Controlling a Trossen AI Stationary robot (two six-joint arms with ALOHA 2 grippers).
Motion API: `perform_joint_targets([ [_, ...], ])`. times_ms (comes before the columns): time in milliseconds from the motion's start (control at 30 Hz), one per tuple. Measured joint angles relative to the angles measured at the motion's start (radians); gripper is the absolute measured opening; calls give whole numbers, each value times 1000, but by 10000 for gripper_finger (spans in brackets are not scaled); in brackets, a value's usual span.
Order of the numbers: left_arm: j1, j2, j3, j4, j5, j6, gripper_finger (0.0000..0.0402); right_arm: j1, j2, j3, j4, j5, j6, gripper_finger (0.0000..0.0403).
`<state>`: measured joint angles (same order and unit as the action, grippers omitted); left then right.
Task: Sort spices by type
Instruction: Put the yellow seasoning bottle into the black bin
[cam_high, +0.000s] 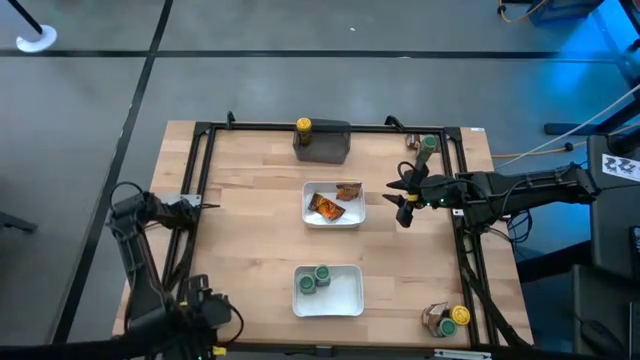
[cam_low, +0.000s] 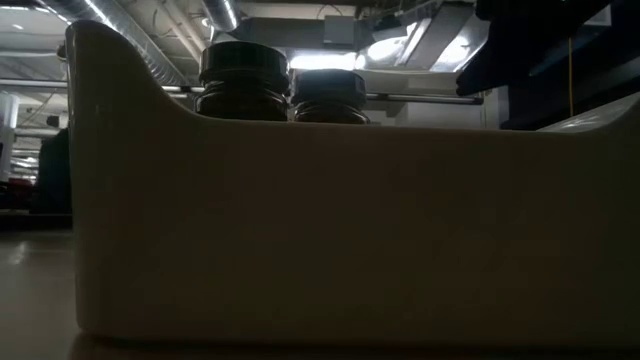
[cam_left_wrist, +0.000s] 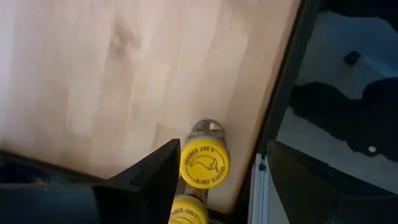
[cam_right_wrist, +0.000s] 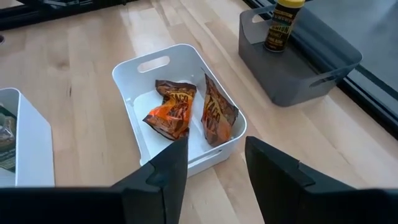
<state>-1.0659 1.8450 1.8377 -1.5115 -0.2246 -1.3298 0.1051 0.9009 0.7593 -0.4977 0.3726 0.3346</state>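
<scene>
Hovering just to the right of the middle white tray (cam_high: 333, 214), the right gripper (cam_high: 405, 196) hangs with its jaws partly open and nothing between them; from its wrist we look down on that tray and the two orange-brown sachets (cam_right_wrist: 189, 112) lying side by side in it. Beyond the tray stands the dark grey bin (cam_high: 325, 146) at the far edge of the table (cam_high: 250, 230), with one yellow-lidded jar (cam_high: 303, 127) upright at its left end. A green-lidded jar (cam_high: 428, 146) stands beside another jar near the far right corner, just behind the right arm. In the nearer white tray (cam_high: 345, 297) we count two green-lidded jars (cam_high: 315, 279) touching each other at its left end, and the level camera shows their dark tops (cam_low: 243, 75) rising above that tray's wall. Two more jars (cam_high: 448, 319), at least one with a yellow lid, sit together at the near right corner. The left arm (cam_high: 190, 305) is folded at the near left corner; its wrist camera shows the left gripper (cam_left_wrist: 224, 149) with fingers partly open above two yellow lids (cam_left_wrist: 204, 163) by the table's edge, neither clamped so far as we can see.
</scene>
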Motion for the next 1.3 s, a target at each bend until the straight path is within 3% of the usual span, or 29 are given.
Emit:
perform_joint_targets([
  [233, -44, 1, -115, 79, 50, -53, 223, 0, 0, 0, 2, 0, 13, 163],
  [467, -54, 1, -211, 145, 62, 6, 223, 0, 0, 0, 2, 0, 25, 163],
  [867, -54, -3, -289, 162, 72, 31, 223, 0, 0, 0, 0, 0, 28, 163],
  [1300, -50, -2, -293, 164, 72, 50, 223, 0, 0, 0, 1, 0, 27, 163],
])
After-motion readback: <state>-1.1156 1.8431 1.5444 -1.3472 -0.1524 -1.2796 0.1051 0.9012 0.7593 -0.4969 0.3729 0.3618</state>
